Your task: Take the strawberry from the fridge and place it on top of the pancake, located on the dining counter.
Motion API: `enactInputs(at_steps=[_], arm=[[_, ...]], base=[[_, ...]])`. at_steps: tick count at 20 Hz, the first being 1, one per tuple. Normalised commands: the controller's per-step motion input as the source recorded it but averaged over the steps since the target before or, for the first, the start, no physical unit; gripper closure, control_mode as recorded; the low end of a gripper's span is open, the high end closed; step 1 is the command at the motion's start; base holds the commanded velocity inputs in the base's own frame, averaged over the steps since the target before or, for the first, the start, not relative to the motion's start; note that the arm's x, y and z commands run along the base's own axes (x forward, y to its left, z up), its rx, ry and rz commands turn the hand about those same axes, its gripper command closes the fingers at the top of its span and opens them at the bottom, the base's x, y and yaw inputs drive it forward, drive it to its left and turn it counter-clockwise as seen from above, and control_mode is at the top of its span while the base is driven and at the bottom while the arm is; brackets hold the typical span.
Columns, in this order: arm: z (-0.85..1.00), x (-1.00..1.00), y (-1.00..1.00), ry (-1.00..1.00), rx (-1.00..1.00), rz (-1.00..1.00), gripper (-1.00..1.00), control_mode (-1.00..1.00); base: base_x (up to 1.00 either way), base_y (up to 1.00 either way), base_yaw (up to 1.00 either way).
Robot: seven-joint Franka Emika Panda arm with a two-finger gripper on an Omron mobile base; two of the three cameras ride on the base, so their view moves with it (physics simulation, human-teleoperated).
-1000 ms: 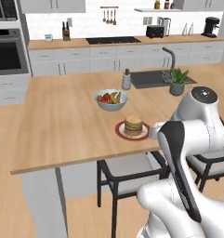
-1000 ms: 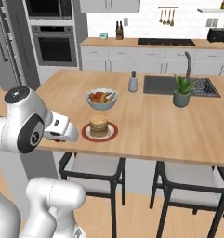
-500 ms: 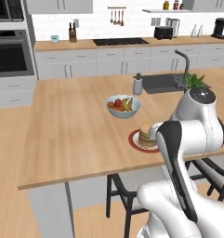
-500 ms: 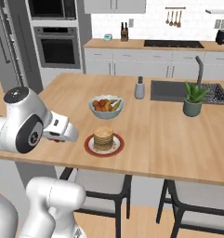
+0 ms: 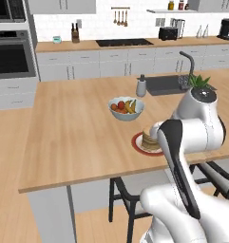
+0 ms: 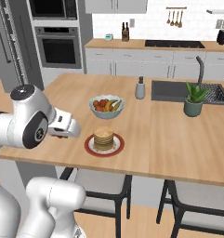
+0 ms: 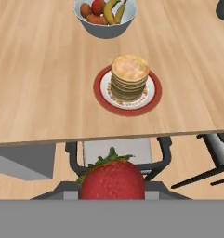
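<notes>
The gripper [image 7: 112, 188] is pinching the strawberry [image 7: 112, 179] between its fingers, the red berry sitting upright with its green leaves on top, right at the near edge of the hand view. Held this way, the fruit is riding clear of the dining counter [image 7: 48, 93], off its near edge and above a dark stool [image 7: 118, 151] tucked underneath, so it can likely be carried over the edge without brushing anything.

Just beyond the counter's near edge, the pancake [image 7: 129, 76] stack is sitting on a white plate with a red rim [image 7: 103, 100], almost straight ahead of the berry and slightly to the right. Its flat top is facing up and bare, which should make it a ready landing spot. Farther back, a bowl of fruit [image 7: 105, 16] is standing well apart from the plate.

In the right base view the hand [image 6: 64, 128] is hovering at the near left of the plate [image 6: 104, 145]. By my judgement, the carry is nearly done; what is remaining is reaching forward over the stack and lowering the berry.
</notes>
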Motion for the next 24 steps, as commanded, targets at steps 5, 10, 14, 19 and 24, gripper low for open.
enactInputs(at_steps=[5, 10, 14, 19, 24], arm=[[0.0, 0.9, -0.17, 0.17, -0.01, 0.0, 1.0, -1.0], [-0.11, 1.0, -0.48, 0.38, 0.0, -0.05, 1.0, -1.0], [-0.27, 0.96, -0.45, 0.1, 0.02, -0.05, 1.0, -1.0], [-0.43, 0.61, 0.0, -0.01, 0.0, 0.0, 1.0, -1.0], [-0.57, 0.58, 0.0, 0.0, 0.0, 0.0, 1.0, -1.0]], base=[[0.0, 0.0, 0.0], [0.0, 0.0, 0.0], [0.0, 0.0, 0.0], [0.0, 0.0, 0.0], [0.0, 0.0, 0.0]])
